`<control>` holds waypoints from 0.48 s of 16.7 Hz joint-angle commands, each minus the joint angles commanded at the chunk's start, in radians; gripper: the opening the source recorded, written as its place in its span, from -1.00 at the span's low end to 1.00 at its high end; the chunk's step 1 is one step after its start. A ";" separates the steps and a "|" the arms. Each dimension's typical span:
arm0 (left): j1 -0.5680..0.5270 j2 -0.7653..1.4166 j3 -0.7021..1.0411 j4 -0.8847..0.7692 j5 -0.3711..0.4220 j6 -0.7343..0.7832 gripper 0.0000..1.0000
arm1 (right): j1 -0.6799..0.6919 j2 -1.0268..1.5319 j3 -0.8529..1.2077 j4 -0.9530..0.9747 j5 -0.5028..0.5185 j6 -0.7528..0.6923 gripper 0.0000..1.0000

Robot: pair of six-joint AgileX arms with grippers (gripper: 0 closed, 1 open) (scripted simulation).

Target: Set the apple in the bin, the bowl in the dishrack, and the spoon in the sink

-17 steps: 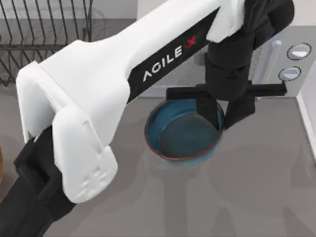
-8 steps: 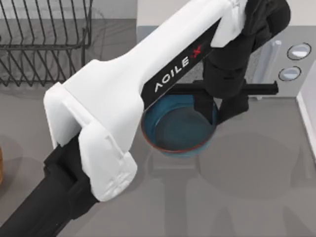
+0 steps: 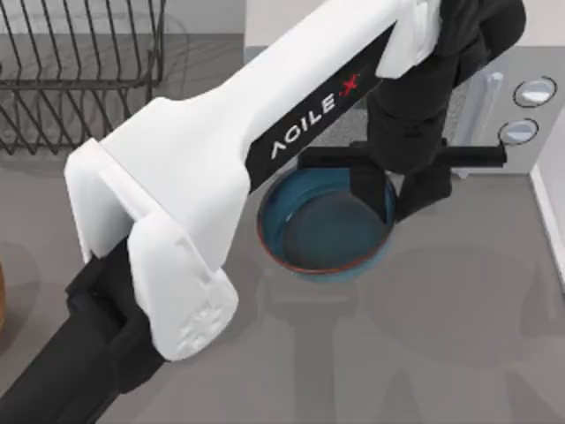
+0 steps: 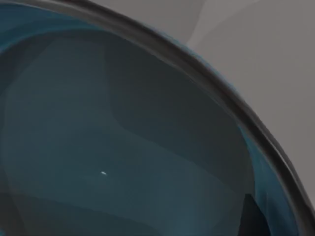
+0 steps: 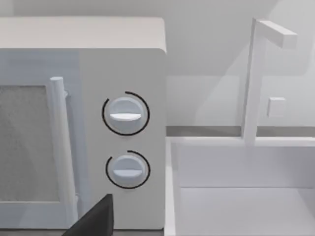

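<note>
- Grey tabletop [image 3: 459, 353] is seen beneath the bowl [image 3: 322, 234], which is not yet in the dishrack [image 3: 79, 79].
- The bowl's rim is straddled by the left gripper [image 3: 388, 190]; a grip appears taken.
- Beyond, a microwave [image 5: 123, 128] and sink [image 5: 236, 187] are faced by the right wrist.

My left arm [image 3: 221, 168]: glossy white moulded shell, black strip along its side with "AGILE" in white letters and a red X. Black segments at both ends of the shell. Left gripper [image 3: 388, 190]: matte black, flat crossbar, two black fingers.
</note>
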 joint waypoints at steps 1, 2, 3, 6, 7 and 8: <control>0.001 -0.041 -0.041 0.022 0.016 0.009 -1.00 | 0.000 0.000 0.000 0.000 0.000 0.000 1.00; 0.008 -0.093 -0.092 0.052 0.033 0.020 -1.00 | 0.000 0.000 0.000 0.000 0.000 0.000 1.00; 0.023 -0.155 -0.152 0.091 0.051 0.035 -1.00 | 0.000 0.000 0.000 0.000 0.000 0.000 1.00; 0.113 -0.388 -0.368 0.255 0.101 0.099 -1.00 | 0.000 0.000 0.000 0.000 0.000 0.000 1.00; 0.157 -0.475 -0.448 0.325 0.115 0.127 -1.00 | 0.000 0.000 0.000 0.000 0.000 0.000 1.00; 0.207 -0.564 -0.531 0.401 0.128 0.158 -1.00 | 0.000 0.000 0.000 0.000 0.000 0.000 1.00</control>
